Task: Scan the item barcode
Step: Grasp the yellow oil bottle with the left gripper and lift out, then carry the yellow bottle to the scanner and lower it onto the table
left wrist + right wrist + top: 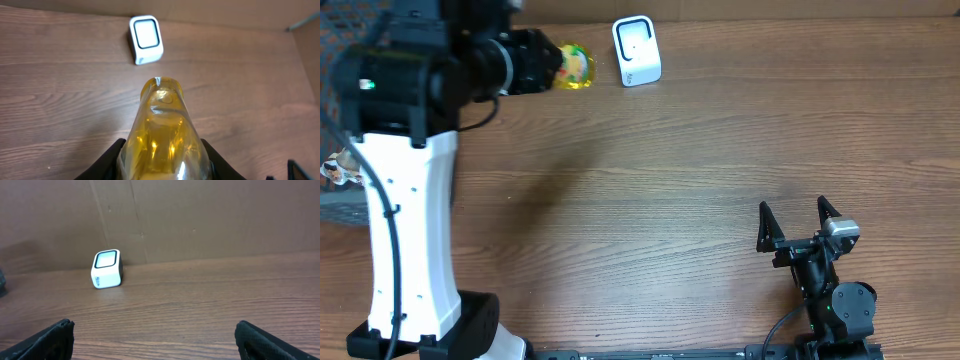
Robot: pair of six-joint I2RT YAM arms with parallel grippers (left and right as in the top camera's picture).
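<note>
Overhead and wrist views. At the far left of the table (670, 180) you see the left gripper (552, 63) clamped on the item, a clear bottle (162, 135) filled with yellow liquid; its black fingers (106, 162) press against both sides of the bottle's body. The bottle's free end points away from the wrist, towards the scanner (636, 51), a small white box with a dark-framed window on its face. In the overhead view the bottle lies just left of the scanner, near it but not touching. You cannot tell from any view where the barcode sits on the bottle. The right gripper (799, 222) rests at the near right of the table, well apart from both, with its jaws spread wide and nothing between them. A brown cardboard wall (200, 215) stands behind the scanner
</note>
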